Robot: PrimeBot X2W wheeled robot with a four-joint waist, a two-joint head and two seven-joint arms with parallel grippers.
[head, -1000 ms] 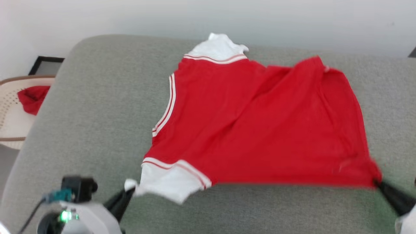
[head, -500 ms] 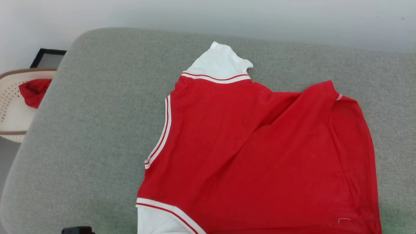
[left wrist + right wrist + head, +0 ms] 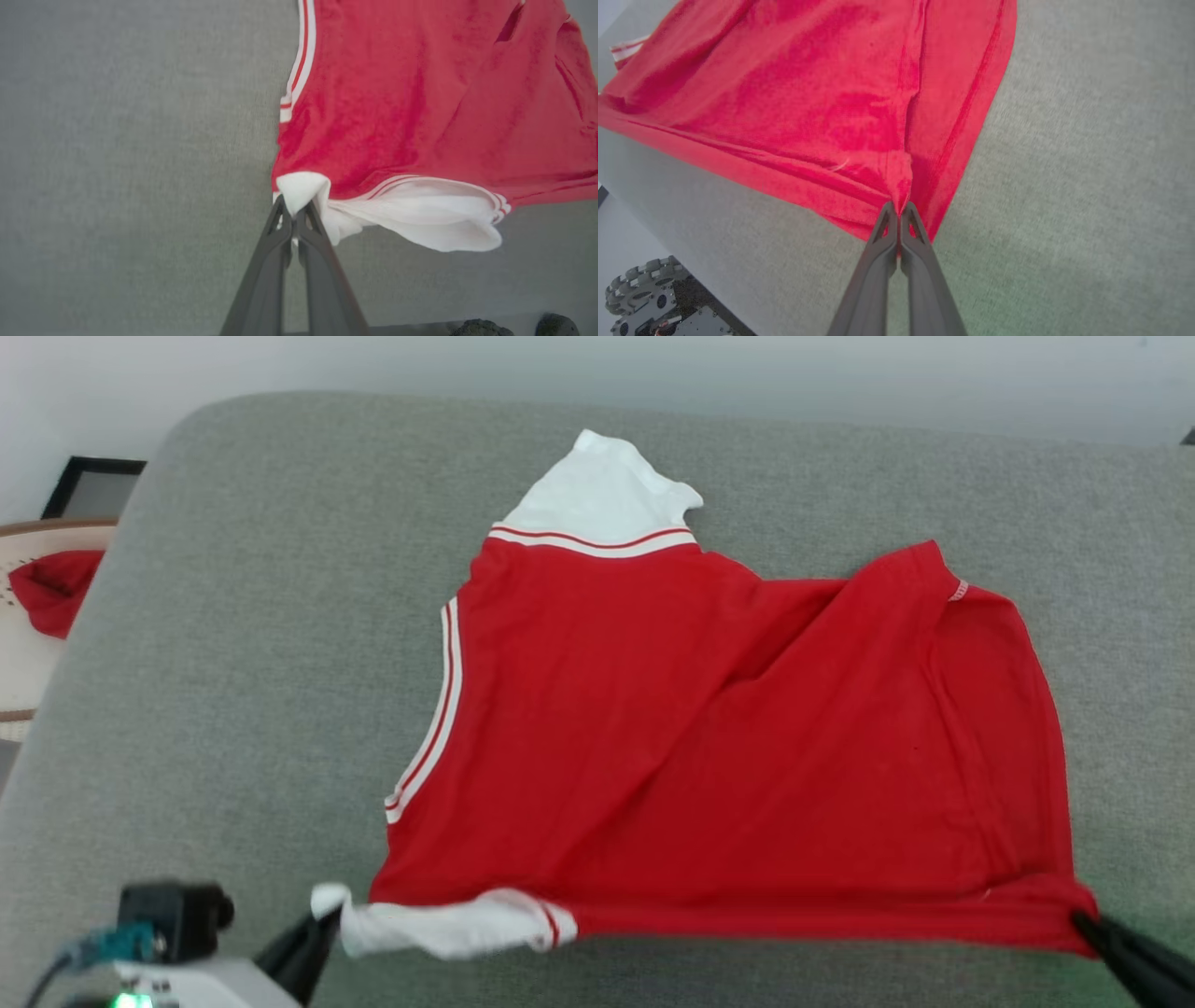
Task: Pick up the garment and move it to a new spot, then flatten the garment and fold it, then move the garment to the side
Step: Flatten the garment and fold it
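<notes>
Garment lies spread on grey cushion, near edge stretched between both tools. Left tool is clamped tight on tip of near white sleeve. Right tool is pinched tight on red hem corner. Likely light, soft, limp jersey: sags and creases between grips, not fragile, could slip from a thin pinch. Best held at corners, seams, hem.
</notes>
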